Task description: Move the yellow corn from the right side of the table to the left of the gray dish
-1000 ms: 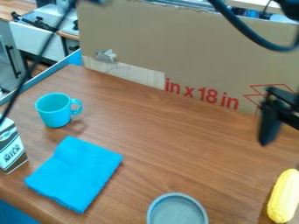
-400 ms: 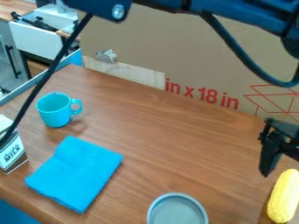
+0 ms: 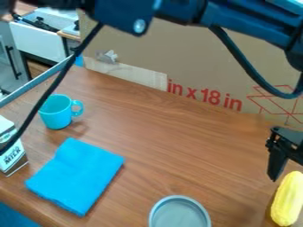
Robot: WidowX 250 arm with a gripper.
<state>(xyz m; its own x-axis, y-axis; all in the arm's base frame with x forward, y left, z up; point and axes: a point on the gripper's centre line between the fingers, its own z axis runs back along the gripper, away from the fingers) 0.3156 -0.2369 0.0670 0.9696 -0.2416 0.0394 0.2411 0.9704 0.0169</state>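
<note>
At the right edge of the camera view, the black gripper [image 3: 284, 150] hangs over the wooden table, partly cut off by the frame. Just below it in the view lies a yellow corn cob [image 3: 287, 199], nearest to the gripper; whether they touch cannot be told. A round grey dish [image 3: 179, 214] sits at the bottom edge, left of the corn. A folded blue cloth [image 3: 77, 175] lies flat at left of centre. Beyond it a turquoise cup [image 3: 56, 113] stands upright with its handle to the right. A milk carton [image 3: 12, 153] stands at the left edge, partly behind a black cable.
A large cardboard sheet [image 3: 177, 57] with red print stands along the table's [image 3: 172, 128] back edge. The blue-black arm [image 3: 195, 13] spans the top of the view, with a cable looping down at right. A white cabinet [image 3: 41, 40] stands behind at upper left.
The gripper has come down toward the corn at the right. More of the arm now shows across the top, and its cables have shifted. The things on the table have stayed put.
</note>
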